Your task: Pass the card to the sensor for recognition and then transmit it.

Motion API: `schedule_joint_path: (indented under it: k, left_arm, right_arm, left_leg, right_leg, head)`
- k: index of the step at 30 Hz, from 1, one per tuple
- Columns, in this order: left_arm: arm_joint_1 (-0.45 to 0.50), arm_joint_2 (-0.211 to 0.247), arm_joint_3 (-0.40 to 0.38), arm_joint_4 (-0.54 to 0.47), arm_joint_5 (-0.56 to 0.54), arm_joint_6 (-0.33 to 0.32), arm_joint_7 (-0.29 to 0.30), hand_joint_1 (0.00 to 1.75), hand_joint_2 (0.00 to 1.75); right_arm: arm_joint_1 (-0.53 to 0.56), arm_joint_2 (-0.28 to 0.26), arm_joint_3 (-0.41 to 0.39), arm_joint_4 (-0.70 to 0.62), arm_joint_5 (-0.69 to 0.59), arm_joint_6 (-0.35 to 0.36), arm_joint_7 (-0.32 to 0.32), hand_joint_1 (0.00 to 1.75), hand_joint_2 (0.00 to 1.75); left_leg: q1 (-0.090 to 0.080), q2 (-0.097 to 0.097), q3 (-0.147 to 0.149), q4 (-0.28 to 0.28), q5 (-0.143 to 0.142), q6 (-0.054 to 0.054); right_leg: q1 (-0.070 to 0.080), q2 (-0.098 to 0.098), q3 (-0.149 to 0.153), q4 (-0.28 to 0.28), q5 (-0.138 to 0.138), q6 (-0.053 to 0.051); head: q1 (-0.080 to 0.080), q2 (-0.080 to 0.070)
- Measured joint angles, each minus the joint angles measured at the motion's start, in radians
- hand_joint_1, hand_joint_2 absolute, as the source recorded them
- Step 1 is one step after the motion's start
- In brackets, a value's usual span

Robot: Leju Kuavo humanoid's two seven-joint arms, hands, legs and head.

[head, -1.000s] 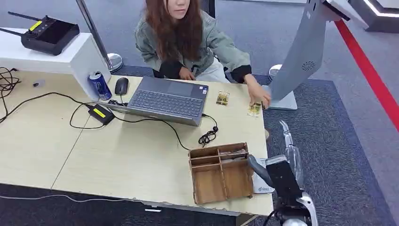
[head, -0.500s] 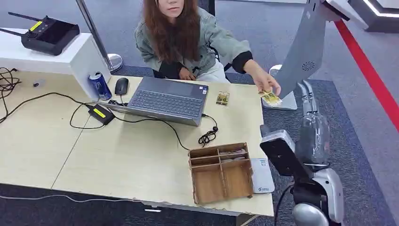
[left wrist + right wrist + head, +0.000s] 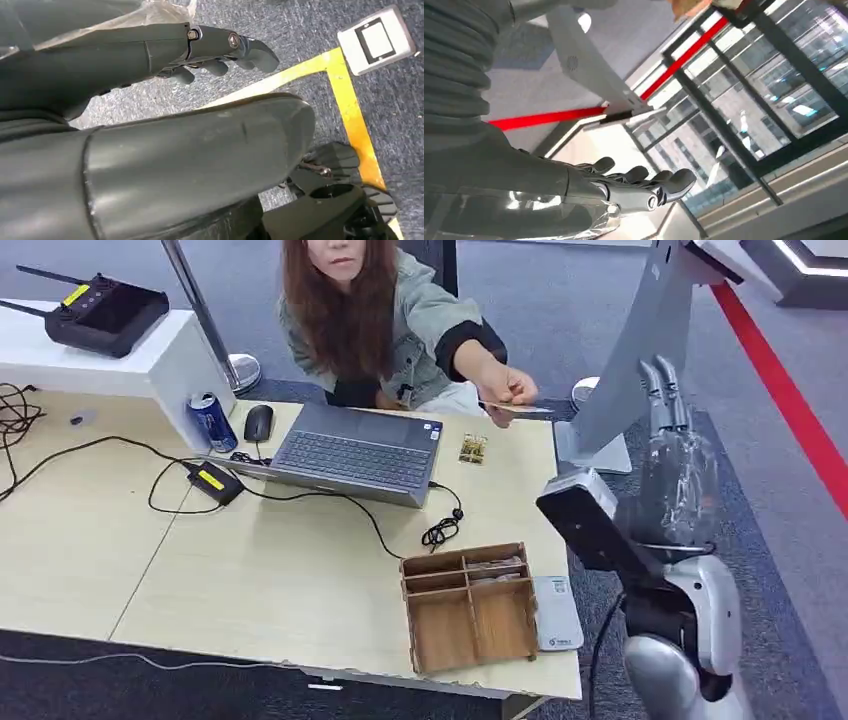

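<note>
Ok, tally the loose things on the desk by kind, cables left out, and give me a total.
Laptop: 1
Mouse: 1
Can: 1
Power brick: 1
Card: 1
Wooden tray: 1
White pad: 1
Total: 7
The person holds another card above the desk, not counted.

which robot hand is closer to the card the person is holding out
Right. The right hand is raised beside the table's far corner, just right of the card. The left hand hangs low over the carpet, away from it.
</note>
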Motion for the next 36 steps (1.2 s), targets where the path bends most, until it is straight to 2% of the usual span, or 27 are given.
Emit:
schedule_joint_path:
  k: [6,15,25,27,28,29,30,31,34,36]
  left_arm:
    - [0.0,-0.004,-0.036,0.0,0.0,-0.002,0.003,0.0,0.0]
    - [0.0,-0.007,-0.059,0.0,0.0,-0.002,0.003,0.0,0.0]
    - [0.001,-0.007,-0.067,0.0,0.001,-0.002,0.003,0.0,0.0]
    - [0.001,-0.007,-0.069,0.0,0.001,-0.002,0.004,0.0,0.0]
    - [0.002,-0.007,-0.069,0.0,0.001,-0.002,0.005,0.0,0.0]
    - [0.002,-0.007,-0.068,0.0,0.002,-0.002,0.007,0.0,0.0]
    - [0.002,-0.007,-0.068,0.0,0.002,-0.002,0.008,0.0,0.0]
    - [0.002,-0.007,-0.068,0.0,0.002,0.0,0.01,0.0,0.0]
    - [0.002,-0.007,-0.068,0.0,0.002,0.002,0.011,0.0,0.0]
    - [0.002,-0.007,-0.068,0.0,0.002,0.004,0.011,0.0,0.0]
  right_arm:
    - [-0.079,0.009,0.016,0.16,0.038,-0.026,-0.008,0.0,1.75]
    - [-0.084,0.068,0.065,0.38,0.039,-0.085,-0.039,0.0,1.75]
    - [-0.086,0.107,0.091,0.497,0.035,-0.1,-0.052,0.0,1.75]
    - [-0.086,0.112,0.095,0.519,0.035,-0.1,-0.052,0.05,1.75]
    - [-0.086,0.113,0.095,0.524,0.034,-0.1,-0.052,0.21,1.75]
    - [-0.086,0.114,0.096,0.526,0.033,-0.1,-0.052,0.79,1.75]
    - [-0.086,0.115,0.096,0.528,0.031,-0.1,-0.052,0.79,1.75]
    - [-0.085,0.116,0.096,0.531,0.03,-0.1,-0.052,1.36,1.75]
    - [-0.084,0.117,0.097,0.54,0.028,-0.1,-0.052,1.75,1.75]
    - [-0.083,0.118,0.098,0.544,0.028,-0.1,-0.051,1.75,1.75]
  left_leg:
    - [0.0,-0.001,0.0,0.0,0.0,0.0]
    - [0.001,-0.001,0.0,0.0,0.0,0.0]
    - [0.0,-0.001,0.0,0.0,0.0,0.0]
    - [0.0,-0.001,0.0,0.0,0.0,0.0]
    - [0.0,-0.001,0.0,0.0,0.0,0.0]
    - [0.0,-0.001,0.0,0.0,0.0,0.0]
    - [0.0,-0.001,0.0,0.0,0.0,0.0]
    - [0.0,-0.001,0.0,0.0,0.0,0.0]
    - [0.0,-0.001,0.0,0.0,0.0,0.0]
    - [0.0,-0.001,0.0,0.0,0.0,0.0]
  right_leg:
    - [0.0,0.0,0.0,0.0,0.0,0.0]
    - [0.0,-0.001,-0.001,0.0,0.0,0.0]
    - [0.0,-0.001,-0.001,0.0,0.0,0.0]
    - [0.0,0.0,-0.001,0.0,0.0,0.0]
    - [0.0,0.0,-0.001,0.0,0.0,0.0]
    - [0.0,0.0,-0.001,0.0,0.0,0.0]
    - [0.0,0.0,-0.001,0.0,0.0,0.0]
    - [0.0,0.0,-0.001,0.0,0.0,0.0]
    - [0.0,0.0,-0.001,0.0,0.0,0.0]
    - [0.0,0.0,-0.001,0.0,0.0,0.0]
  head:
    - [0.0,0.0]
    - [0.0,0.0]
    - [0.0,0.0]
    - [0.0,0.0]
    - [0.0,0.0]
    - [0.0,0.0]
    - [0.0,0.0]
    - [0.0,0.0]
    - [0.0,0.0]
    - [0.0,0.0]
